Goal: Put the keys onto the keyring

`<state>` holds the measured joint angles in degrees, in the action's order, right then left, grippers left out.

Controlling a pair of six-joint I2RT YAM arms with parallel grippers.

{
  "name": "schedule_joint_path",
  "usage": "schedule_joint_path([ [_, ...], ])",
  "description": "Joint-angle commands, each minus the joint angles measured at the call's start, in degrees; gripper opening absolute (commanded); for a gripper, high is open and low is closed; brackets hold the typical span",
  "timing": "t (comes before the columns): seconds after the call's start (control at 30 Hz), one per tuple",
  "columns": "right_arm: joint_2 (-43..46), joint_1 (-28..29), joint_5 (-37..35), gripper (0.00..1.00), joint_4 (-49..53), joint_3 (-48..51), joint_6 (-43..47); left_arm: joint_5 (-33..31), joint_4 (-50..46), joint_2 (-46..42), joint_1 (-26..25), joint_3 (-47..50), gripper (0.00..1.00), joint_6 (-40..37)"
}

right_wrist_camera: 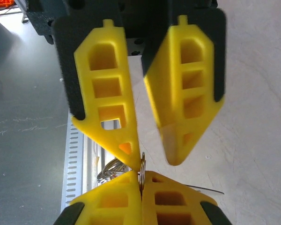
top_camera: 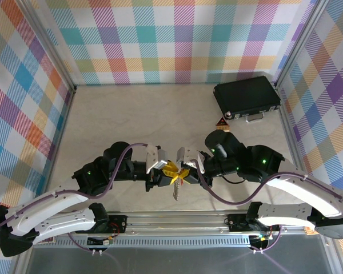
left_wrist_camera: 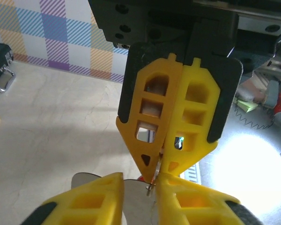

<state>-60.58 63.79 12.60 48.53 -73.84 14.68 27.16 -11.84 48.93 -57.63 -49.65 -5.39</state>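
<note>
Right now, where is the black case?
In the top view, the black case lies in the table's far right corner, with the orange triangular block just before it.

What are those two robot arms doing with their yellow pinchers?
They're working on getting a key onto a keyring. The right gripper is pinched shut on the thin silvery keyring. The left gripper meets it tip to tip, fingers slightly apart. I can't tell if it's holding the key.

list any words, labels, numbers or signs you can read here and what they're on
None can be read.
small orange-brown triangular block: a dark mark on its face, too small to read.
black case: no legible label or brand.
</note>
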Motion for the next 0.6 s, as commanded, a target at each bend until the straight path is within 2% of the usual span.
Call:
schedule_joint_path([
  [0.0, 0.88, 0.29, 3.13, 0.00, -1.47, -0.85, 0.81, 0.29, 2.83, 0.21, -0.38, 0.45, 0.13, -0.06],
  [0.07, 1.12, 0.28, 3.13, 0.00, -1.62, -0.65, 0.71, 0.73, 2.91, 0.45, -0.43, 0.34, 0.01, -0.14],
  [0.23, 2.57, 0.34, 3.61, 0.00, -3.34, -0.11, -0.18, 2.15, 5.77, -0.83, -0.49, 0.95, 0.00, 1.57],
  [0.37, 5.47, 0.28, 6.02, 0.19, -8.08, 2.84, -2.48, 4.46, 12.36, -2.77, -0.48, 3.36, 0.00, 5.13],
  [0.57, 9.57, 0.30, 4.70, 0.26, -15.91, 7.48, -7.00, 7.29, 23.15, -4.50, -0.47, 7.03, 0.00, 10.57],
])
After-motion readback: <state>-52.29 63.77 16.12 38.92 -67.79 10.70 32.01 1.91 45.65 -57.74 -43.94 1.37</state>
